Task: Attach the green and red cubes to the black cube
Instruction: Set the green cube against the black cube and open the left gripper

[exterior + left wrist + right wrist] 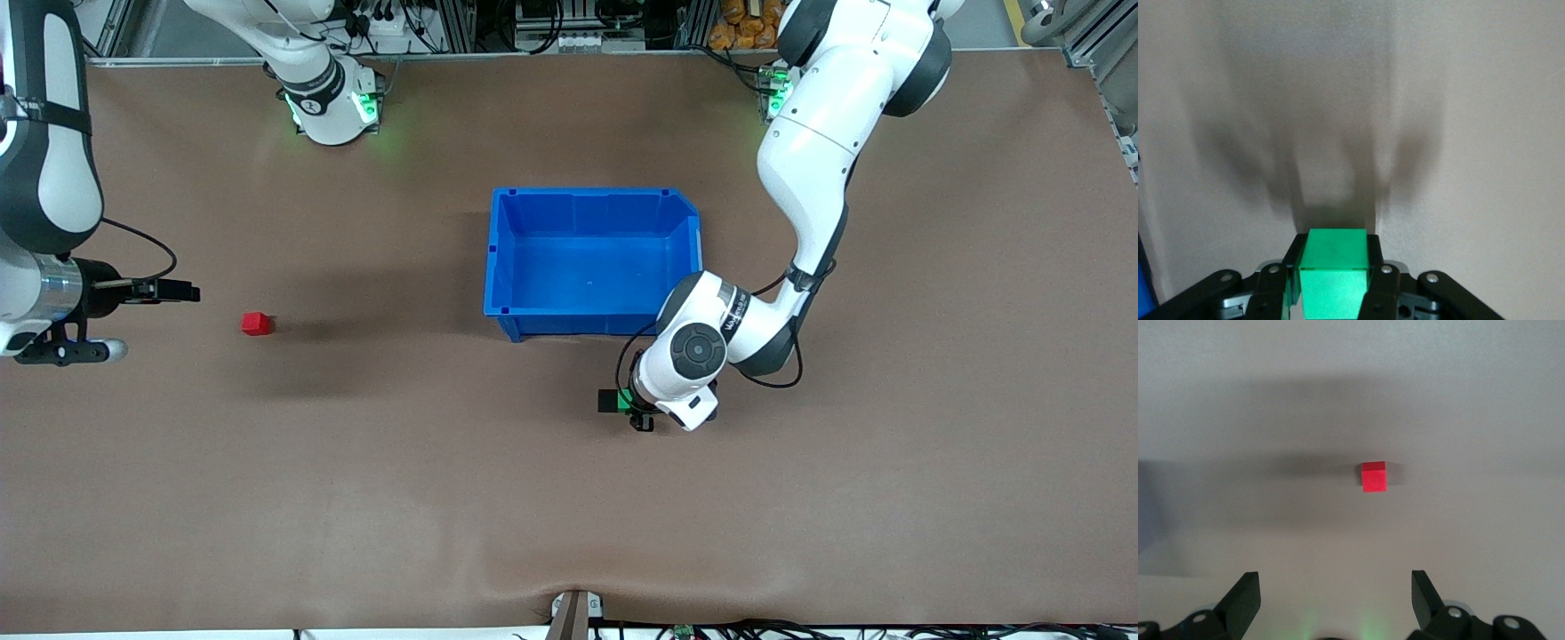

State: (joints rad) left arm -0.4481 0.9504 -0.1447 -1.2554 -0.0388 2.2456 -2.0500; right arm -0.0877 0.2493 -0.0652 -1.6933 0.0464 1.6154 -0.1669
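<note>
A brown tabletop (373,498) is filling the front view, its surface lying mostly bare. A blue bin (589,311) is sitting near the middle, open at the top. A small red cube (256,324) is resting alone toward the right arm's end, well apart from the bin. A small dark block (608,401) is showing just nearer the camera than the bin.

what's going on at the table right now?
The left gripper is shut on the green cube, low over the table just in front of the blue bin, on the camera's side. A dark block sits right beside it. The right gripper is open and hovers near the red cube, which lies alone on the table toward the right arm's end.
</note>
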